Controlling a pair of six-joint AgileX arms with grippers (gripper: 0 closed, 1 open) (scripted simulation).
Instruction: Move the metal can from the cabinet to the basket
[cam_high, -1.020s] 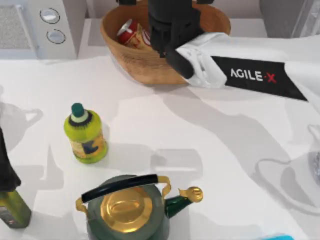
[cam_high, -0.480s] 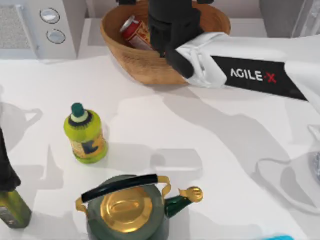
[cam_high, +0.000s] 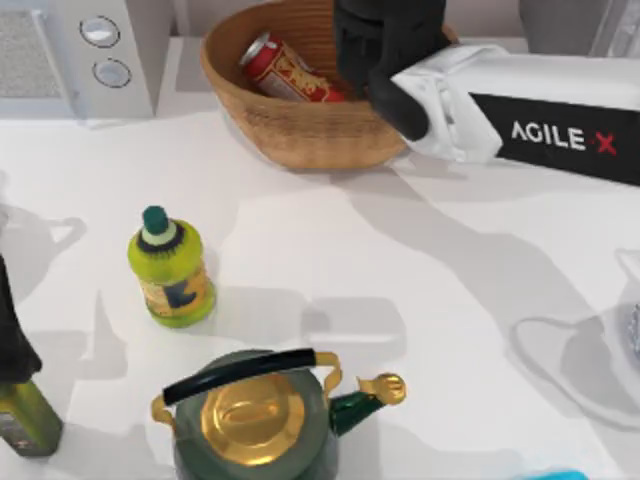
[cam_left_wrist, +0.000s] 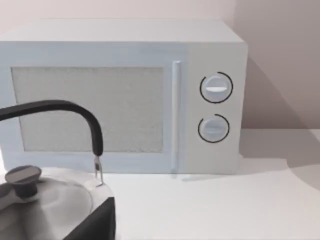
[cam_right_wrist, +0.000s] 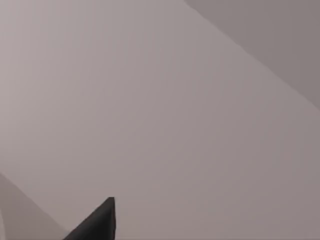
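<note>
The metal can (cam_high: 287, 70) lies on its side inside the basket (cam_high: 300, 130), in the basket's left half, its silver top toward the left rim and its red body slanting toward the middle. Nothing grips it. The basket stands at the far edge of the tabletop (cam_high: 400, 290), a little left of centre in the top view.

The right arm (cam_high: 540, 125) reaches in from the right, its white and black link marked with the AgileX name, and its dark wrist end (cam_high: 385, 45) hangs above the right half of the basket, just beside the can but apart from it. The right fingers are hidden beneath that dark block, so one cannot tell whether they are spread or closed. The right wrist view gives a plain grey wall and one dark tip (cam_right_wrist: 97, 222) at its edge.

Left of the basket stands a white microwave (cam_high: 80, 55) with two round knobs. Nearer on the tabletop, a yellow-green bottle (cam_high: 172, 268) stands upright, and a dark green kettle (cam_high: 255, 415) with a gold lid sits at the near edge. The left arm (cam_high: 12, 350) is parked at the left edge; its wrist view faces the microwave across a grey kettle (cam_left_wrist: 50, 200)
</note>
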